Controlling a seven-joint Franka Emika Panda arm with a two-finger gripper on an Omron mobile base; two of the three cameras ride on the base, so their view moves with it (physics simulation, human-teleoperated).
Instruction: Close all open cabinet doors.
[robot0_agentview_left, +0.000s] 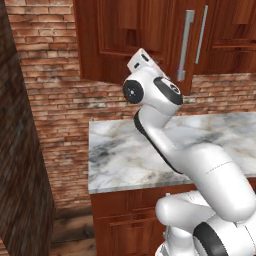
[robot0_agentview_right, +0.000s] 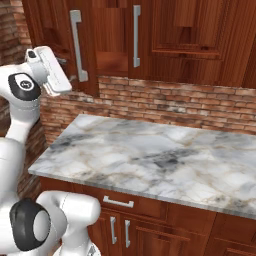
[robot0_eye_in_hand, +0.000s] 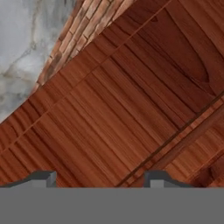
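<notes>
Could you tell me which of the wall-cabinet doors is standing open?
The left-hand cabinet door, beside the gripper: it swings out from the front, while its neighbour lies flush.

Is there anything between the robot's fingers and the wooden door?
No. In the hand view the gripper looks straight at the cabinet door, with nothing in between; whether it touches is unclear.

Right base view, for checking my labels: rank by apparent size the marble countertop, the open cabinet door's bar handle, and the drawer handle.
1. marble countertop
2. open cabinet door's bar handle
3. drawer handle
The bar handle sits farther from the camera yet looks longer.
</notes>
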